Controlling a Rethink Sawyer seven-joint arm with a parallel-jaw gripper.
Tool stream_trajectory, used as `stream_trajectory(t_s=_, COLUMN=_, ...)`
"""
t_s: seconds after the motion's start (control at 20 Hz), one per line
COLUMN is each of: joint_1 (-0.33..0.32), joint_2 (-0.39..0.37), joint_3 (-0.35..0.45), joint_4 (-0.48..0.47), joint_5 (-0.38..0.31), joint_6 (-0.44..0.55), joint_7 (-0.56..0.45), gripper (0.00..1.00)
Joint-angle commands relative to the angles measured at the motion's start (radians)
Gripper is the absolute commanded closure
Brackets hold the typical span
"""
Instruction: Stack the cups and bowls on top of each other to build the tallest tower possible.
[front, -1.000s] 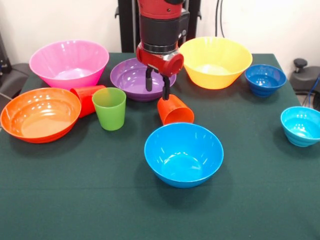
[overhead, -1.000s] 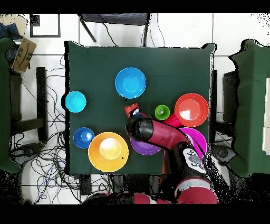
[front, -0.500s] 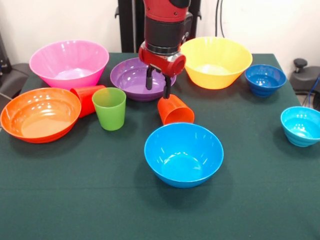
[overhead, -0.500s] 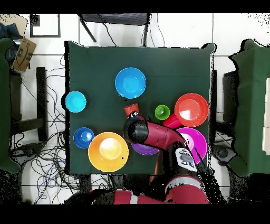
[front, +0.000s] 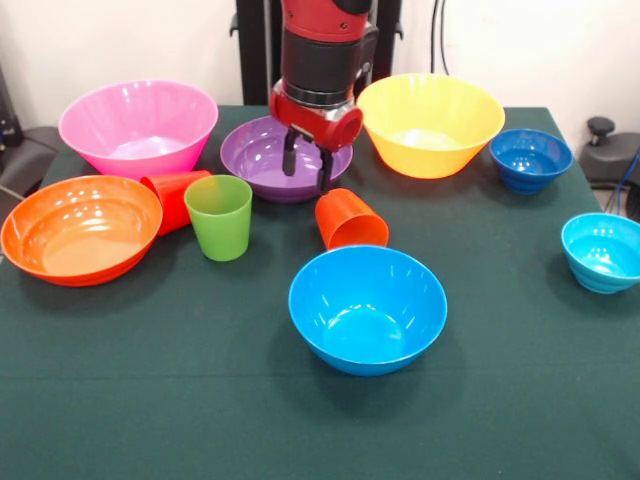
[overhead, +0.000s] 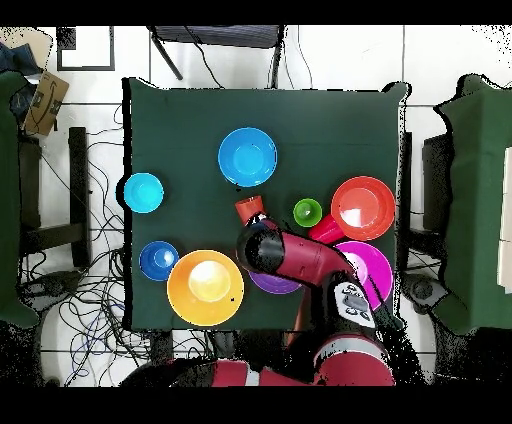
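Observation:
My gripper (front: 306, 166) hangs open and empty over the front rim of the purple bowl (front: 262, 152), just behind the orange cup (front: 350, 220), which lies on its side. The green cup (front: 219, 216) stands upright beside the red cup (front: 174, 196), which is tipped over against the orange bowl (front: 76, 228). The blue bowl (front: 367, 308) sits nearest the front. The pink bowl (front: 138, 125), yellow bowl (front: 430, 122), small dark blue bowl (front: 530, 158) and small cyan bowl (front: 603, 251) stand apart. From overhead, the arm (overhead: 290, 255) covers the gripper and part of the purple bowl (overhead: 270, 284).
The bowls ring the back and sides of the green table (front: 180, 400). Overhead, the orange cup (overhead: 248, 209) lies between the blue bowl (overhead: 247, 157) and the arm. Chairs and cables surround the table.
The gripper has sunk and drawn back slightly from the orange cup toward the purple bowl. The cup lies where it was.

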Motion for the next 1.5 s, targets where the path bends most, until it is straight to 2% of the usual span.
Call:
stream_trajectory(t_s=0.05, joint_1=-0.044, joint_2=0.049, joint_3=0.094, joint_4=0.006, joint_5=-0.067, joint_6=0.034, joint_7=0.0, gripper=0.0)
stream_trajectory(t_s=0.25, joint_1=-0.047, joint_2=0.066, joint_3=0.088, joint_4=0.029, joint_5=-0.088, joint_6=-0.026, joint_7=0.022, gripper=0.0)
stream_trajectory(t_s=0.5, joint_1=-0.069, joint_2=0.066, joint_3=0.08, joint_4=0.068, joint_5=-0.113, joint_6=-0.027, joint_7=0.029, gripper=0.0)
stream_trajectory(t_s=0.95, joint_1=-0.096, joint_2=0.087, joint_3=0.112, joint_4=0.116, joint_5=-0.088, joint_6=-0.055, joint_7=0.081, gripper=0.0)
stream_trajectory(t_s=1.3, joint_1=-0.117, joint_2=0.119, joint_3=0.127, joint_4=0.132, joint_5=-0.128, joint_6=-0.222, joint_7=0.105, gripper=0.0)
stream_trajectory(t_s=1.5, joint_1=-0.144, joint_2=0.122, joint_3=0.156, joint_4=0.139, joint_5=-0.146, joint_6=-0.269, joint_7=0.109, gripper=0.0)
